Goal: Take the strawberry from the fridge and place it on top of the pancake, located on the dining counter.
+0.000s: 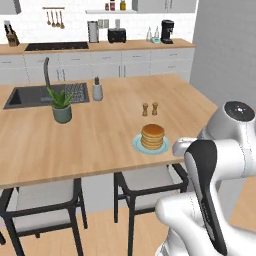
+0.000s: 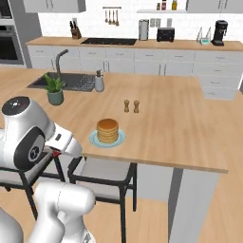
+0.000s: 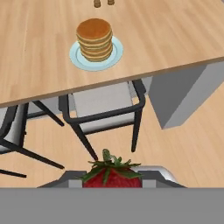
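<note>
Small red strawberry with green leafy cap [image 3: 112, 175] sits at 6 o'clock in the hand view, pinched in the two-finger gripper [image 3: 112, 181]; jaws held apart by its width, fingers visible on either side of the berry. Cap points up toward the camera.

Stack of round tan-brown pancakes [image 3: 94, 38] on its pale blue-green plate [image 3: 116, 56] is at 11 o'clock in the hand view, well apart from the berry, near the front edge of the light-wood dining counter [image 3: 175, 30]. From the left base camera the stack [image 1: 152, 136] is at roughly 3 o'clock of frame centre, just beyond the white arm's wrist [image 1: 186, 146].

Handling guess: berry is light, soft, bruises easily, slick skin, so a gentle pinch across the widest part of the body, not the cap. Rounded shape may roll off the stack top; I'd release low and centred.

Dark-framed chairs with pale seats [image 3: 103, 105] tucked under the counter edge, below the transfer path.
</note>
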Tool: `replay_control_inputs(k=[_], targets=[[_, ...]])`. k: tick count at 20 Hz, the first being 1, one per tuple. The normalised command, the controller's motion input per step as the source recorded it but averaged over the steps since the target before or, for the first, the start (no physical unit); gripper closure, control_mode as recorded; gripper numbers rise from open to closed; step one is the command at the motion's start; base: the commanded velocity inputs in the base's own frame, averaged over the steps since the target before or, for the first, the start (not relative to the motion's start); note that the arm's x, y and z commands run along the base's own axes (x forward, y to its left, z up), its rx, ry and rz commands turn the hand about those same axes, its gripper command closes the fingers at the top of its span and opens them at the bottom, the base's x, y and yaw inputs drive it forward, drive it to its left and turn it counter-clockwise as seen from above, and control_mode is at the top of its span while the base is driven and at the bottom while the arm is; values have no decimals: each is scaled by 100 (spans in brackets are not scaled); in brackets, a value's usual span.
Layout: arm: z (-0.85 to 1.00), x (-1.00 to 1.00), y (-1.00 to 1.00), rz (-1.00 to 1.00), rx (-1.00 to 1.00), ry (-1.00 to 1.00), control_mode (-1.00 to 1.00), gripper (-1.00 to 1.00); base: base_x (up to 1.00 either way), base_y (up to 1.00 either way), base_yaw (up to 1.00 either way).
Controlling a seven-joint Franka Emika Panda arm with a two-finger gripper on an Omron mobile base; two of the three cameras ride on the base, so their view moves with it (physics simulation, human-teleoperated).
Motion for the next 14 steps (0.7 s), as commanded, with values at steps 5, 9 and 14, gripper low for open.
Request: replay_control_inputs(k=[5, 9, 14], targets=[[0, 0, 0, 0, 0, 0, 100, 100, 59, 3, 1], [0, 0, 0, 0, 0, 0, 100, 100, 76, -1, 1], [0, 0, 0, 0, 0, 0, 100, 100, 84, 1, 0]])
